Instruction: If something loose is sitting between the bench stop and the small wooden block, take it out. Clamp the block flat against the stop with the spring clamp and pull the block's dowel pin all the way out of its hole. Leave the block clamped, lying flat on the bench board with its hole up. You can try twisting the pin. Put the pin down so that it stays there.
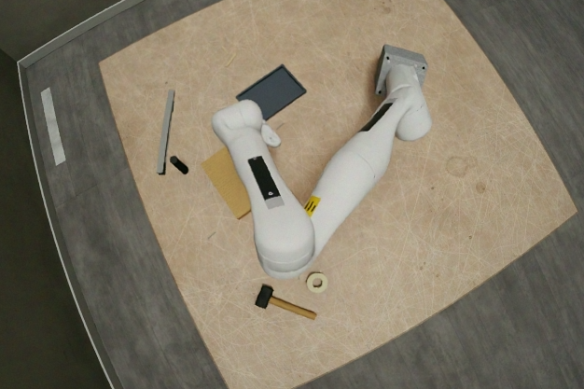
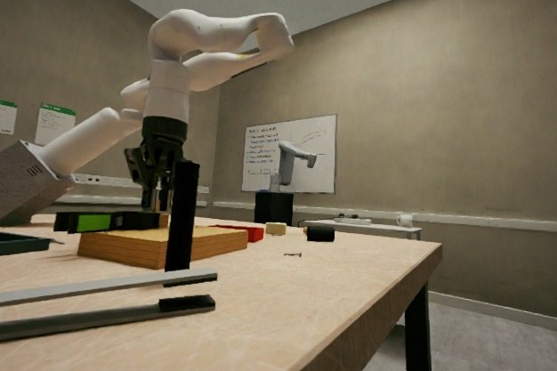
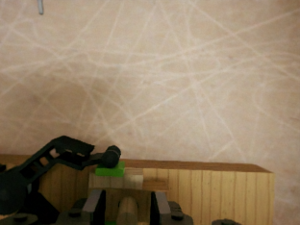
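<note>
The dowel pin (image 2: 157, 205) (image 3: 127, 212) is seen upright, inward of the bench board's (image 1: 224, 181) (image 2: 121, 248) (image 3: 218, 194) edge. The gripper (image 2: 157, 203) (image 3: 128, 209) is partly spread, with gaps left beside the pin.

Pale wood with visible grain is seen in the bench board (image 1: 226, 182) (image 2: 121, 245) (image 3: 216, 192), near the desk's (image 1: 424, 252) (image 2: 359, 268) edge farthest from the arm's base; matt black and green plastic is suggested by the spring clamp (image 2: 93, 222) (image 3: 53, 156); the desk top is marked by fine scratches, its corners included.
</note>
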Controlling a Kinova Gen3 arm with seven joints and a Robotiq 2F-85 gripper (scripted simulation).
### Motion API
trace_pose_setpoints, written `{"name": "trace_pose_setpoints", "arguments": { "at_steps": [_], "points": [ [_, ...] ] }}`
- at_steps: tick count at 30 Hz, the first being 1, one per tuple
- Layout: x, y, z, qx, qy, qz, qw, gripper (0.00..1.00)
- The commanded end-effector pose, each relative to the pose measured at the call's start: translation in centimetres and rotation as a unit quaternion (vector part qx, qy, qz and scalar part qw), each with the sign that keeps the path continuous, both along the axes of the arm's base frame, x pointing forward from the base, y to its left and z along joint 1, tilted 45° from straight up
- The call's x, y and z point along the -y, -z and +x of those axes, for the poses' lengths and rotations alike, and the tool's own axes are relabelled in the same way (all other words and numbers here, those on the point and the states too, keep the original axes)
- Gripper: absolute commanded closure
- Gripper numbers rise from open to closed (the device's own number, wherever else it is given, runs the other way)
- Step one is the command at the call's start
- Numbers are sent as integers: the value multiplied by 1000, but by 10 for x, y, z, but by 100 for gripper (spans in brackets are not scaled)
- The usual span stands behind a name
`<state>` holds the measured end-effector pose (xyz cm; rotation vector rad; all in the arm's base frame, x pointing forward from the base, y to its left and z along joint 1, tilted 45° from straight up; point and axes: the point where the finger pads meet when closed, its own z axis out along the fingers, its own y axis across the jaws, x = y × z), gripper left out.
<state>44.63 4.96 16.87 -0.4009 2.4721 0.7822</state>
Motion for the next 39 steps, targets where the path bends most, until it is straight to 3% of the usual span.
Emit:
{"name": "trace_pose_setpoints", "arguments": {
  "at_steps": [1,2,13,14,21,22,39],
  "points": [
    [1,-1,0,1,1,0,1000,66],
    [1,-1,0,1,1,0,1000,72],
    [1,-1,0,1,1,0,1000,78],
    [1,-1,0,1,1,0,1000,84],
    [1,-1,0,1,1,0,1000,84],
    [1,-1,0,1,1,0,1000,90],
    [1,-1,0,1,1,0,1000,90]
  ]
}}
